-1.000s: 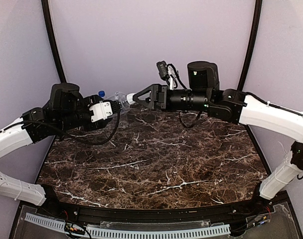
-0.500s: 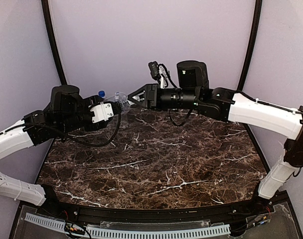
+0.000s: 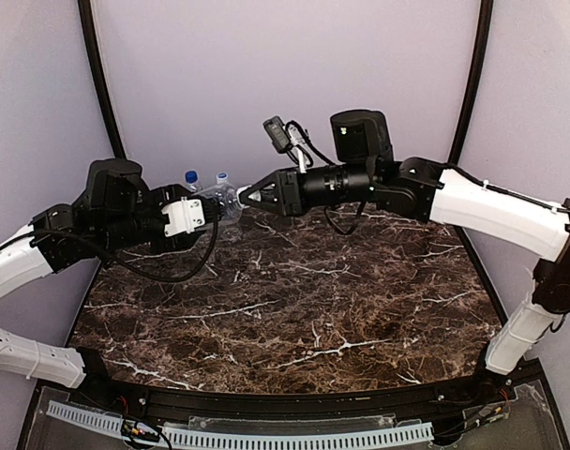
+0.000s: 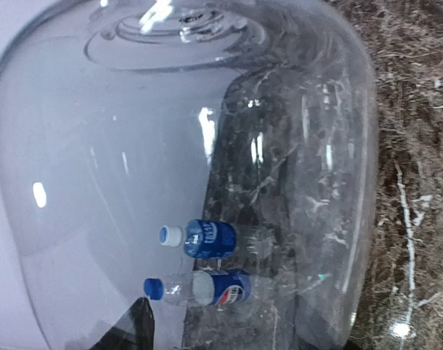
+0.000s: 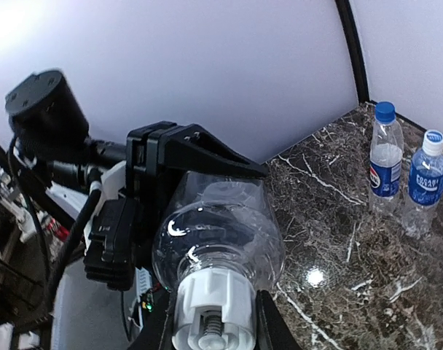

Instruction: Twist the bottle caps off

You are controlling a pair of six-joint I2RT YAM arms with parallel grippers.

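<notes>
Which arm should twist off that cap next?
The right. Its pincer is shut on the cap, end-on and ready to turn, while the left pincer grips the bottle by its body.

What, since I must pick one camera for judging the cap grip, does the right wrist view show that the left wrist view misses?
Only right wrist: the white cap pinched by the right gripper. Only left wrist: the ringed base of the plain bottle, which fills the frame. Both: the Pepsi bottle and blue-label bottle, standing capped on the marble table.
</notes>
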